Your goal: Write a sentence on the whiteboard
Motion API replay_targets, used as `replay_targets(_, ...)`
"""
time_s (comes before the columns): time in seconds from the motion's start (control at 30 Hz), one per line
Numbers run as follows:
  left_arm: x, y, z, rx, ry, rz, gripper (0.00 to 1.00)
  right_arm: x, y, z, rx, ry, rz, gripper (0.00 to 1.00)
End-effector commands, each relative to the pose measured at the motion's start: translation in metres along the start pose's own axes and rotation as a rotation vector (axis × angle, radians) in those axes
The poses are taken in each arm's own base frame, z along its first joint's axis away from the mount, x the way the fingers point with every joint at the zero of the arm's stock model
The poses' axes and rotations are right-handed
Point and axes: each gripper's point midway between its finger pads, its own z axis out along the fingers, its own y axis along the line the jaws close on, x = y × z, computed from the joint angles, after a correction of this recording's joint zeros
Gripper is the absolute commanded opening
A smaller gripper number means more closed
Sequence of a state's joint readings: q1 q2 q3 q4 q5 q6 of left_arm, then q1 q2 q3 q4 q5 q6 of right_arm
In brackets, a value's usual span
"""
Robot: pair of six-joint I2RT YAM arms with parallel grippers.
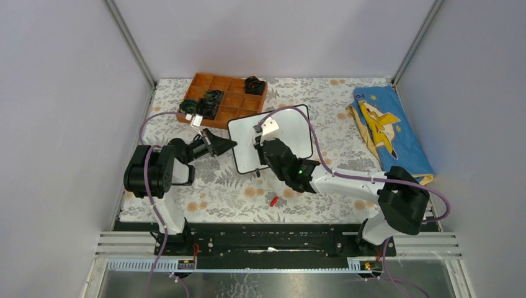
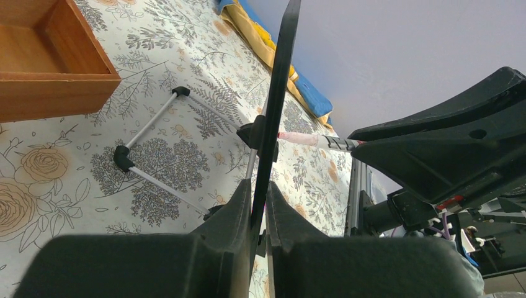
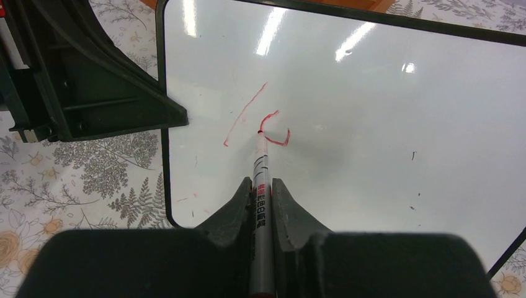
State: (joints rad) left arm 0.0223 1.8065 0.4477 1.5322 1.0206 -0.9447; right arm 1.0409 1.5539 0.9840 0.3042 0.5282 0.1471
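The left fingers are clenched on the edge of the whiteboard, which rises edge-on from between them, its wire stand resting on the floral counter beside them. The right fingers grasp a marker. Its tip touches the board just ahead of them, at the first red strokes of the sentence.

On the floral-covered desk, a small white whiteboard with a thin black frame sits at centre. The left gripper meets its 9 o'clock edge, and the right gripper is over its left half. An orange wooden compartment tray lies at 11 o'clock, a blue cloth at 2, and a small red cap at 6.
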Motion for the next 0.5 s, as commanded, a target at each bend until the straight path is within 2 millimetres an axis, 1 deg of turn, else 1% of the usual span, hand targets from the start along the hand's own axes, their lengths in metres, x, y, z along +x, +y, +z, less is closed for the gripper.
replay_targets(0.0, -0.005, -0.013, 0.000, 0.042, -0.011, 0.061, 0.02, 0.007, -0.004, -0.004, 0.001, 0.023, 0.003, 0.00)
replay_targets(0.07, -0.005, -0.013, 0.000, 0.041, -0.012, 0.063, 0.05, -0.004, -0.004, -0.010, -0.009, -0.011, 0.028, 0.00)
replay_targets(0.17, -0.004, -0.013, 0.000, 0.038, -0.010, 0.061, 0.26, -0.025, -0.005, -0.020, -0.026, -0.066, 0.065, 0.00)
replay_targets(0.23, -0.004, -0.013, 0.000, 0.034, -0.010, 0.062, 0.36, -0.037, -0.007, -0.027, -0.032, -0.092, 0.080, 0.00)
replay_targets(0.33, -0.003, -0.013, 0.000, 0.031, -0.006, 0.068, 0.43, -0.046, -0.011, -0.033, -0.025, -0.114, 0.088, 0.00)
replay_targets(0.47, -0.003, -0.014, 0.000, 0.027, -0.004, 0.070, 0.48, -0.050, -0.018, -0.036, 0.001, -0.133, 0.083, 0.00)
